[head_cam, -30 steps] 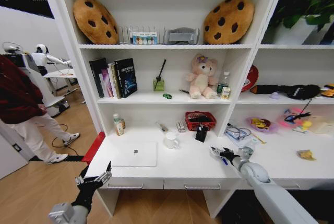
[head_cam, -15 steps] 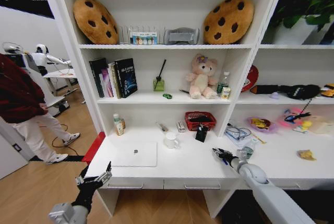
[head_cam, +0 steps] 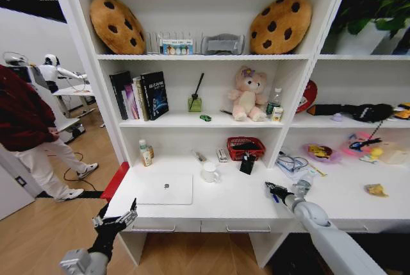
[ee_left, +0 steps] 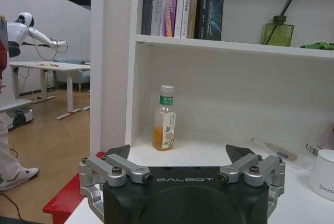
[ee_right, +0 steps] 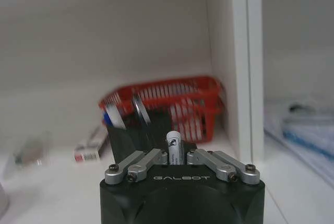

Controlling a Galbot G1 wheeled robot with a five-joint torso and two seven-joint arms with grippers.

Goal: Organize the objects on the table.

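Note:
My right gripper (head_cam: 271,191) hovers low over the table (head_cam: 230,206) right of centre, shut on a pen (ee_right: 174,147) whose white end sticks up between the fingers. Just beyond it stands the black pen cup (head_cam: 246,165), seen with pens in it (ee_right: 129,128) in the right wrist view. The silver laptop (head_cam: 165,189) lies closed at the left. A clear water bottle (head_cam: 303,183) stands right beside the gripper. A yellow scrap (head_cam: 375,190) lies far right. The green toy car (head_cam: 205,118) sits on the shelf above. My left gripper (head_cam: 116,216) hangs open in front of the table's left front corner.
A white mug (head_cam: 209,172), a red basket (head_cam: 245,147) and a juice bottle (head_cam: 147,153) stand along the back of the table. An upright shelf wall (head_cam: 277,140) rises close behind the right gripper. Cables and clutter (head_cam: 291,162) lie on the right section. A person stands far left.
My right gripper has risen a little and closed on the pen. The left arm has not moved.

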